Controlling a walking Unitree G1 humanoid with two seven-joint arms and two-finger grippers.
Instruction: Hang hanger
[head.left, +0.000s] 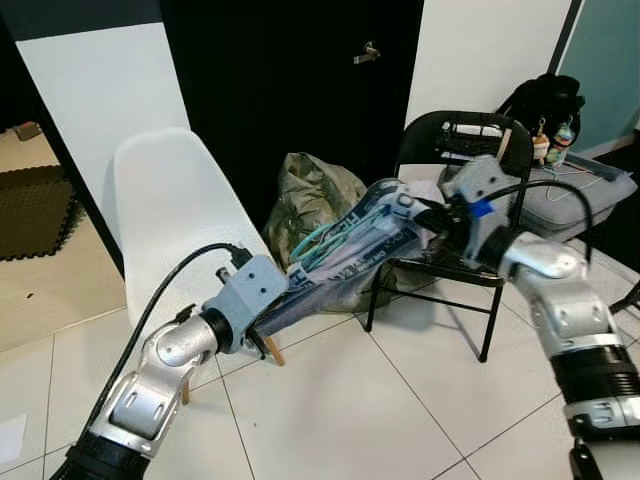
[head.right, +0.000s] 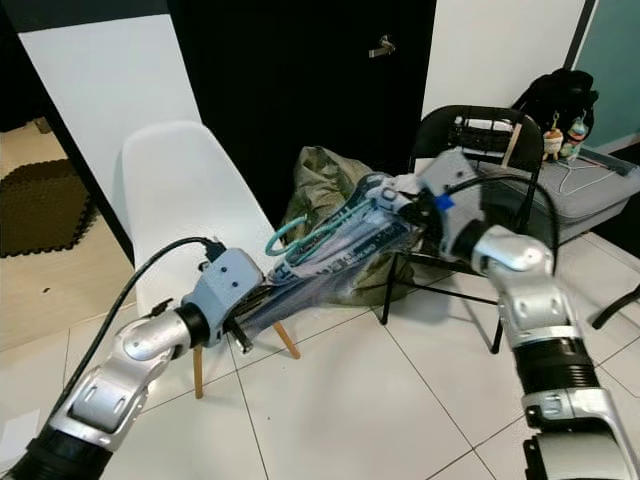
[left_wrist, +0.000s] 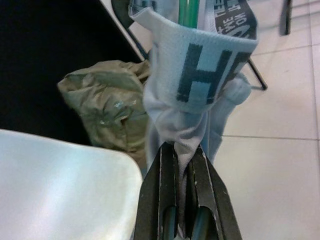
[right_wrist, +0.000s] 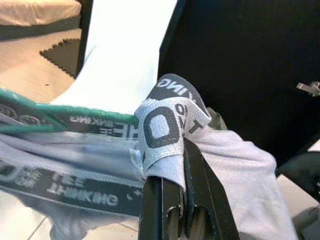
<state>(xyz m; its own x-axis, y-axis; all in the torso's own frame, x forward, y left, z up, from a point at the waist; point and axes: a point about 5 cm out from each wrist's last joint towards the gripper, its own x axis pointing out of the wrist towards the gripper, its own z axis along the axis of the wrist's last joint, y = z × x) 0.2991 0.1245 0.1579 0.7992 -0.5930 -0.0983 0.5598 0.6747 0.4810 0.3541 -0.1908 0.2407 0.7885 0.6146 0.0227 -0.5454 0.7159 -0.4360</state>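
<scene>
Hanger: teal hanger (head.right: 300, 238) sits inside a pale grey garment (head.right: 340, 255), its hook poking out near the middle, all held in the air between the two arms, above the floor and in front of the chairs.
Left claw (left_wrist: 183, 165): pinched tight on one bunched end of the garment, low, by the white chair (head.left: 170, 215).
Right claw (right_wrist: 175, 165): clamped on the lettered waistband at the other end, higher, by the black chair (head.left: 470, 180).
Why: I'd say the cloth is pulled taut between both claws so it stays spread on the hanger before hanging.
Floor: white tiles (head.left: 380, 400); no surface under the load.
Room: black door (head.left: 300, 80), olive bag (head.left: 310, 200) behind, grey case (head.left: 590, 195) beyond the black chair.
</scene>
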